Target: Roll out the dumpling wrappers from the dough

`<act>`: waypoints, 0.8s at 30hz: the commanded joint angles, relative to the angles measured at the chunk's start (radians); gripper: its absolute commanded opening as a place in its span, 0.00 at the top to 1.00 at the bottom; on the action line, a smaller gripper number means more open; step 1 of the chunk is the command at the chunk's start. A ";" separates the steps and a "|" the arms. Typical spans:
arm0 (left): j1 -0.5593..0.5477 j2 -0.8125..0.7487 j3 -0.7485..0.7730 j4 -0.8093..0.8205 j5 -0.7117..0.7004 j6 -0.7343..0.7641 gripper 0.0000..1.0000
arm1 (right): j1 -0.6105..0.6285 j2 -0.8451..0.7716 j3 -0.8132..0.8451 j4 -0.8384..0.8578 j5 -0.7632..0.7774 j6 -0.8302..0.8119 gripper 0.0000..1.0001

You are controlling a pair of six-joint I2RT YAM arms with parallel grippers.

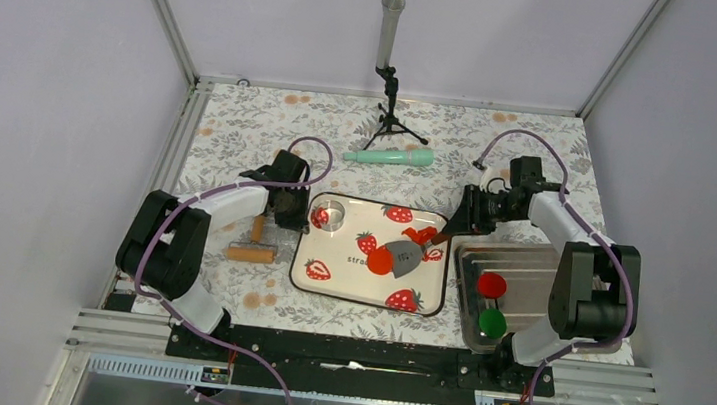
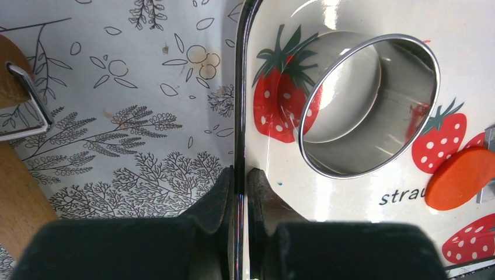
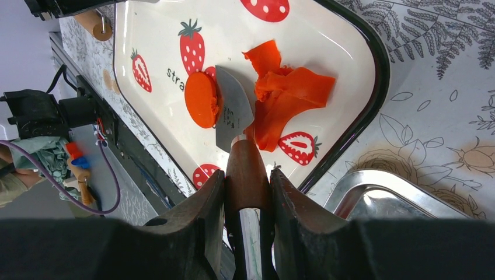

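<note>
Strawberry tray [image 1: 341,281] with ring cutter [image 2: 362,149] and scraper [image 3: 233,108] — wooden roller [image 1: 252,252] beside

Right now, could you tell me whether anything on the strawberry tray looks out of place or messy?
Only the dough: a torn, crumpled scrap heaped on the strawberry tray near the clean round wrapper.

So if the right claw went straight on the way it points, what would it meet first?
The scraper that the right claw holds leads. Its blade lies on the tray, seemingly against the round dumpling wrapper on one side and the ragged dough on the other; ahead of its edge is that wrapper.
</note>
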 commanded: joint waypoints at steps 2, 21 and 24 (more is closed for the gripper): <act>0.000 -0.020 -0.020 0.010 -0.046 0.013 1.00 | 0.038 0.023 0.006 0.049 0.100 -0.024 1.00; 0.003 -0.023 -0.024 0.019 -0.025 0.019 1.00 | 0.081 0.089 0.033 0.123 0.081 -0.013 1.00; 0.004 -0.022 -0.024 0.021 -0.025 0.019 1.00 | 0.090 0.094 0.032 0.128 0.080 -0.007 1.00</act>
